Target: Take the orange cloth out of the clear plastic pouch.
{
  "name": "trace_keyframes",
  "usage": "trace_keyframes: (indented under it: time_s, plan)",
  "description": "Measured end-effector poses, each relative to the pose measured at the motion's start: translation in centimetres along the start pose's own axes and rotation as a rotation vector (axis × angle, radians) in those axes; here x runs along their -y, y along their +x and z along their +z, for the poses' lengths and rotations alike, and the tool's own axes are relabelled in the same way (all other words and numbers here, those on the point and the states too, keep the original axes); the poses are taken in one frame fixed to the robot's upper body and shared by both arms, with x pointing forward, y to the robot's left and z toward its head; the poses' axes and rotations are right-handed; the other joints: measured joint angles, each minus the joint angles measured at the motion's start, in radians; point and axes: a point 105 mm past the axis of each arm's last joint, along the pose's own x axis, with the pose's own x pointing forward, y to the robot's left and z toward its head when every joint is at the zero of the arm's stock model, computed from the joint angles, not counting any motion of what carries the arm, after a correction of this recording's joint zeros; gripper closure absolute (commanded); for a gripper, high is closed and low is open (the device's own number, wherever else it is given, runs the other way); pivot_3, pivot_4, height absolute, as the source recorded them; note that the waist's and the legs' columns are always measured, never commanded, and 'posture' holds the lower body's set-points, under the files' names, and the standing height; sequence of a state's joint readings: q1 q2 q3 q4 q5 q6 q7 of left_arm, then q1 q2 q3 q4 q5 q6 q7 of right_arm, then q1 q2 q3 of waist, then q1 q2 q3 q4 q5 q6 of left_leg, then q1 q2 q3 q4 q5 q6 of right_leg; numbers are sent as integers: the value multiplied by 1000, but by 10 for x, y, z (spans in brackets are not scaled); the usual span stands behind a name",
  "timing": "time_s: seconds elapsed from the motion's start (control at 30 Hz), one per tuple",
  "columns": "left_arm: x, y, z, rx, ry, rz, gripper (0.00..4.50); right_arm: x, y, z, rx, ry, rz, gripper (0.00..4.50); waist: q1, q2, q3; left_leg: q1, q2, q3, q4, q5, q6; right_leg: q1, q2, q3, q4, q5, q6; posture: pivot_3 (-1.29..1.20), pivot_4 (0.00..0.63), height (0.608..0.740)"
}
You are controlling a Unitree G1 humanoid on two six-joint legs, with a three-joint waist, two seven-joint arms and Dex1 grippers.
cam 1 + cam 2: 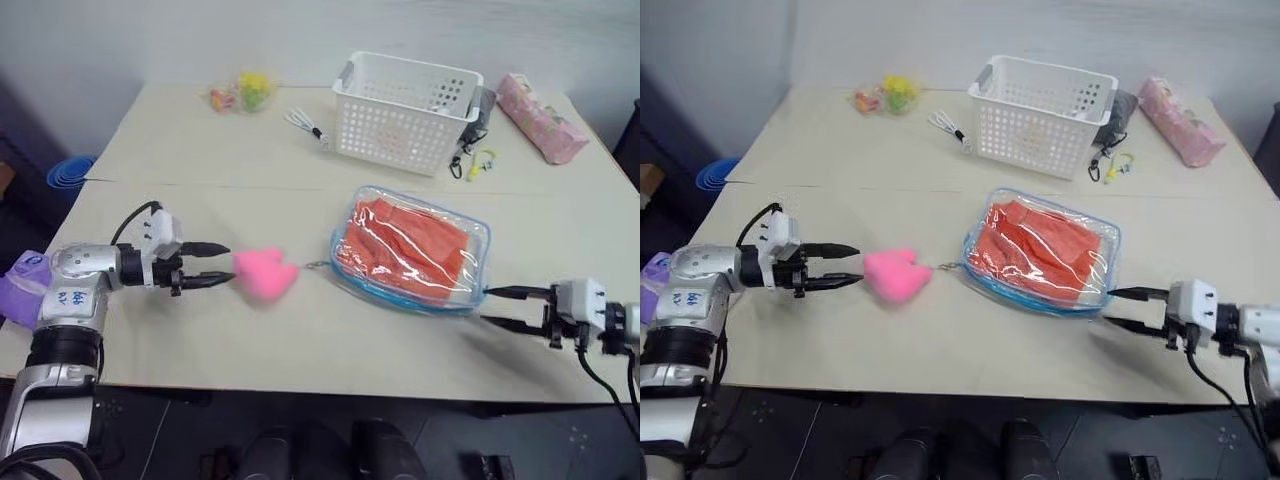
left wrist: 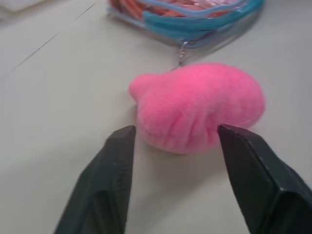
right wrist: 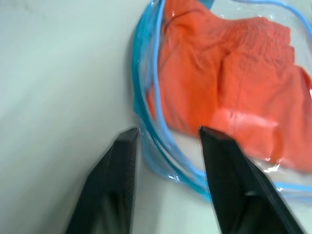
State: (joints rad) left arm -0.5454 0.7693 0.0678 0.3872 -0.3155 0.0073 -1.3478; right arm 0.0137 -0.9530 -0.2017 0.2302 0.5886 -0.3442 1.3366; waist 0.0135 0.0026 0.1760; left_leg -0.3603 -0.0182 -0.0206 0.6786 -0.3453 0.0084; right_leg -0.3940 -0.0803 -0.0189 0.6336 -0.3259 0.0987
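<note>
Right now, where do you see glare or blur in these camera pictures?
Head views: white glare streaks across the clear plastic pouch over the orange cloth. Left wrist view: pink heart plush soft, pouch behind out of focus. Right wrist view: right gripper smeared by motion blur, small glint on the pouch's plastic.

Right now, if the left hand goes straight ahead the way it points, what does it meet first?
Most likely the pink plush, which lies just ahead of the open left hand, apart from it.
</note>
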Motion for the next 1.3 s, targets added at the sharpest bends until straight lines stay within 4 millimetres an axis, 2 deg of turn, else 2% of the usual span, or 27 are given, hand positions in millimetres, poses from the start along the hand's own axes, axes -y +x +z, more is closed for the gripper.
trace_keyframes:
  time_s: [0.07, 0.13, 0.27, 0.4, 0.5, 0.57, 0.67, 0.97, 1.0, 1.3]
  plan:
    - [9, 12, 20, 47, 98, -54, 774, -20, -2, 9, 34, 70, -42, 711, 11, 0, 0, 0, 0, 0, 1, -1, 0, 2, 1, 0, -3, 0, 0, 0, 150, 740]
    - [17, 33, 37, 115, 197, -98, 774, -35, -3, 21, 71, 108, -106, 28, 17, 1, -1, 1, -1, 0, 1, -2, 2, 4, 0, 0, -5, 0, 0, 0, 150, 740]
    - [25, 91, 44, 143, 323, -184, 774, -46, -10, 33, 104, 132, -268, 28, 19, 0, -1, 2, -2, 2, 1, -2, 3, 5, 1, 2, -6, 1, 2, 0, 150, 740]
    - [25, 142, 40, 108, 409, -243, 774, -60, -16, 27, 55, 138, -361, 28, 14, -1, 0, 1, -3, 5, 1, -3, 5, 2, 3, 3, -4, 2, 4, 0, 150, 740]
    - [23, 169, 42, 91, 470, -261, 774, -76, -14, 20, 22, 151, -368, 28, 8, -2, 1, 1, -3, 8, 0, -3, 6, 0, 3, 5, -4, 2, 4, 0, 150, 740]
    - [23, 179, 41, 81, 489, -269, 774, -78, -13, 18, 12, 153, -392, 28, 3, -3, 1, 1, -3, 10, 0, -3, 7, 0, 4, 6, -4, 3, 5, 0, 150, 740]
    - [27, 189, 46, 101, 508, -301, 1345, -79, -11, 19, 18, 136, -426, 0, 8, -4, 2, 1, -3, 10, 0, -3, 7, 0, 3, 7, -4, 3, 5, 0, 150, 740]
    - [29, 192, 40, 94, 502, -336, 4265, -96, 2, 14, 14, 153, -441, 0, 11, -4, 2, 1, -3, 9, 1, -3, 8, 0, 3, 7, -4, 3, 5, 0, 150, 740]
    - [31, 194, 41, 101, 494, -338, 4472, -96, 2, 14, 14, 153, -444, 0, 12, -4, 2, 1, -3, 9, 1, -3, 8, 0, 3, 7, -4, 3, 5, 0, 150, 740]
    - [28, 190, 44, 143, 439, -335, 4472, -96, 4, 15, 18, 141, -438, 0, 11, -4, 2, 1, -3, 9, 1, -3, 8, 0, 3, 7, -4, 3, 5, 0, 150, 740]
